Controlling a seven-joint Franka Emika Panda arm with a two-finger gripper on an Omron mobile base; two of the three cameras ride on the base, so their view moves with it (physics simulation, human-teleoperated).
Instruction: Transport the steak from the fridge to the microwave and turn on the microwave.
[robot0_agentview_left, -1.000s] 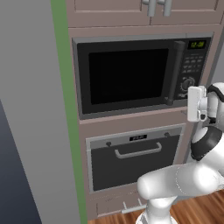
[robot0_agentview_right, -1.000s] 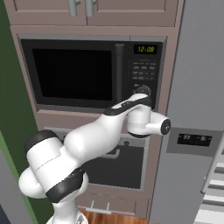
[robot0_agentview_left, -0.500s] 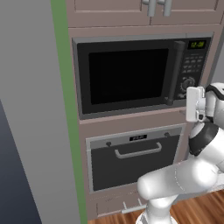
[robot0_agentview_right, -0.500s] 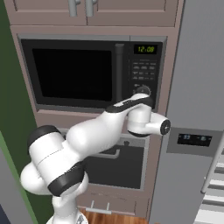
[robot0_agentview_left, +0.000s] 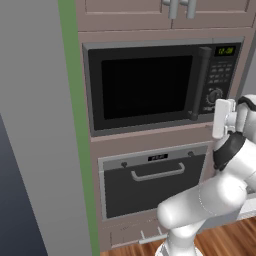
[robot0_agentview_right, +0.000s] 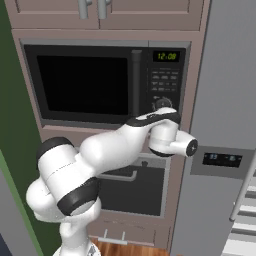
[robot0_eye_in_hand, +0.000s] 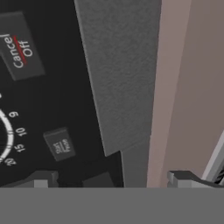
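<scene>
In the left base view the gripper (robot0_agentview_left: 222, 118) has stayed just below the dial on the microwave (robot0_agentview_left: 145, 86), its door shut, so we judge the start press is being lined up under the green clock (robot0_agentview_left: 225, 50), which seems to read 12:00. In the right base view the elbow has risen slightly in front of the microwave's panel, with the fridge (robot0_agentview_right: 225, 90) shut beside it; whether the steak lies behind the microwave's dark door we cannot tell. In the hand view the fingertips (robot0_eye_in_hand: 43, 179) stand wide apart, holding nothing, below the "Cancel Off" button (robot0_eye_in_hand: 19, 50), a small button (robot0_eye_in_hand: 60, 144) apparently marked "Start Pause", and dial numerals 9, 10, 15.
</scene>
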